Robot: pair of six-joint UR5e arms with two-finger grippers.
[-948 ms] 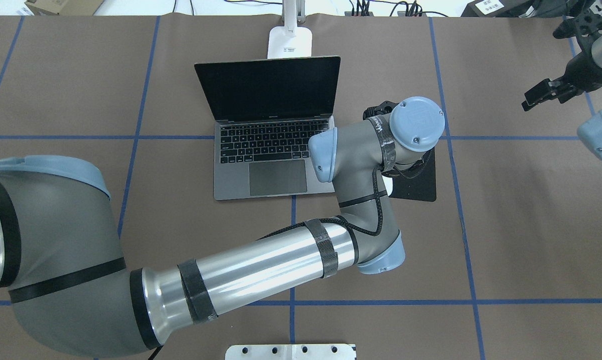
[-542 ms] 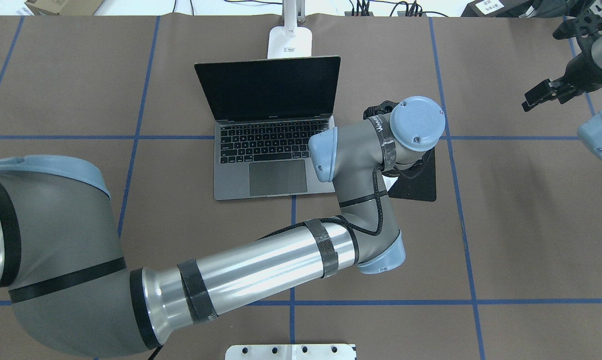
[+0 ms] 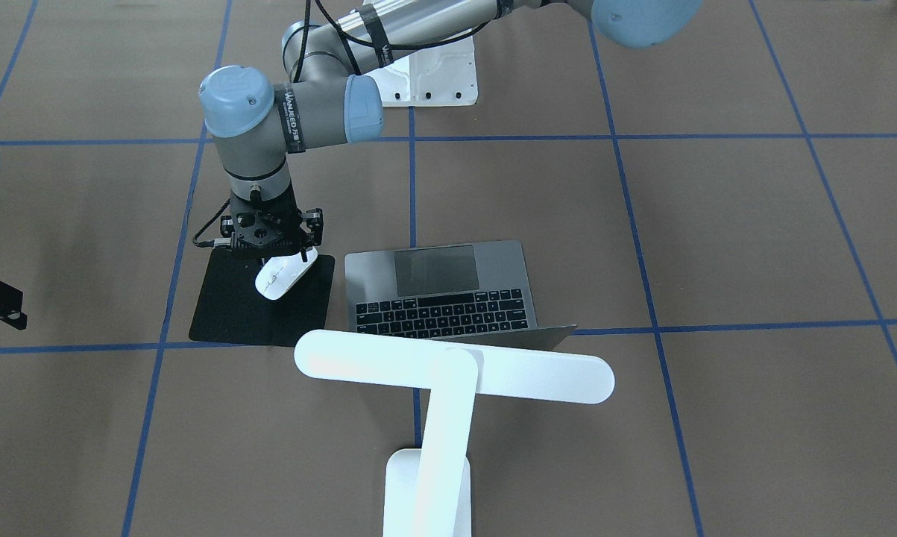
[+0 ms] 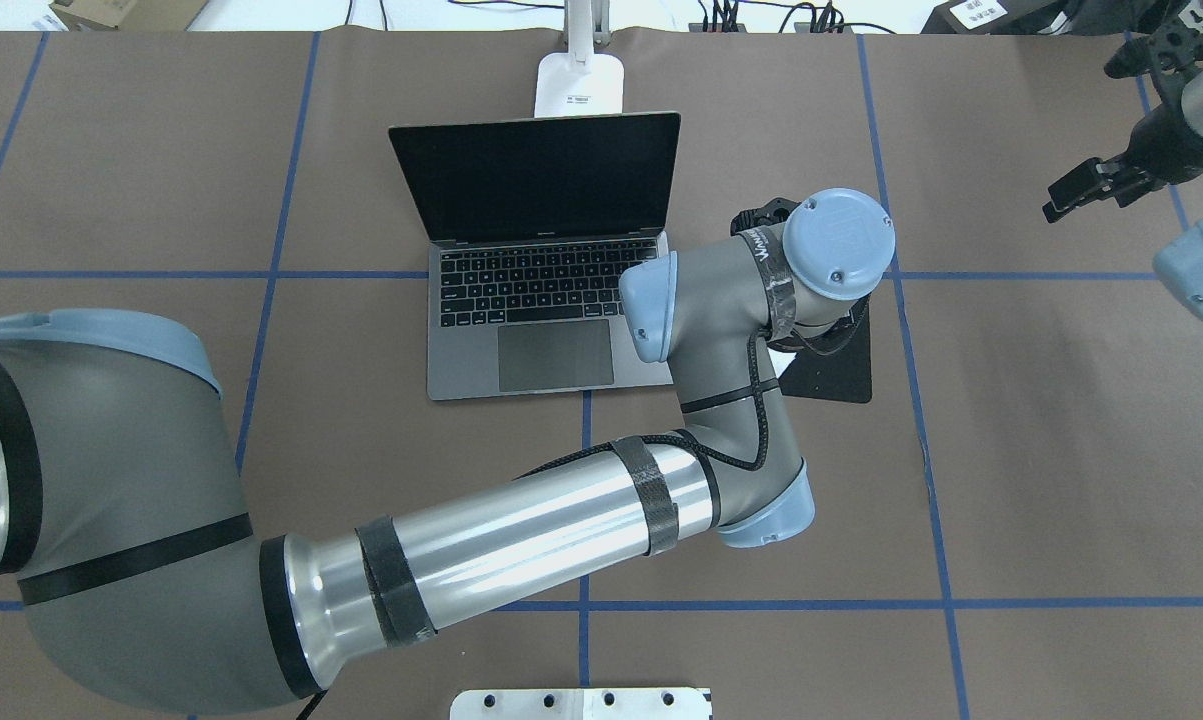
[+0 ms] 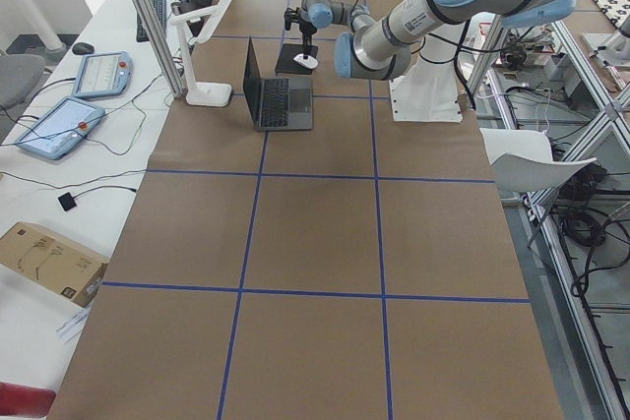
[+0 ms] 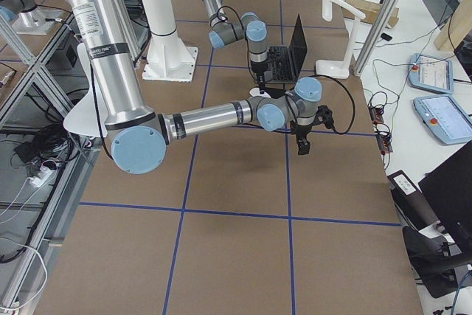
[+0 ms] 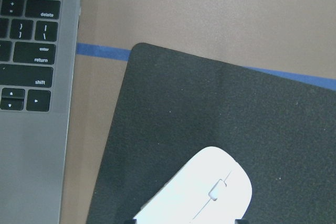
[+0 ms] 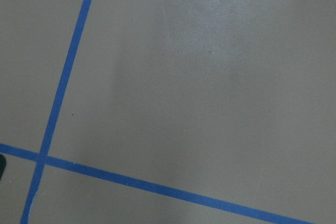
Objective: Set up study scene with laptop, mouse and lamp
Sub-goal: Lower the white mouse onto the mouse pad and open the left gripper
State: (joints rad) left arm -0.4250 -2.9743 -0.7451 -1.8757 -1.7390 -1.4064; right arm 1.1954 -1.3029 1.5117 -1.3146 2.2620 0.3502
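My left gripper [image 3: 290, 258] hangs part open above the mouse [image 3: 279, 278] on the black mouse pad [image 3: 224, 313], which lies just beside the open laptop [image 3: 448, 287]. The lamp [image 3: 448, 367] stands behind the laptop at the table's far edge. My right gripper [image 4: 1073, 196] hangs near the right edge, and I cannot tell how its jaws stand.

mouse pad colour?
Plain black; the mouse pad contrasts with the white mouse. Left wrist view shows it best.

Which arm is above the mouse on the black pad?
Left. The left claw hangs empty right over the mouse on the mouse pad beside the laptop; the right claw hangs far off to the side.
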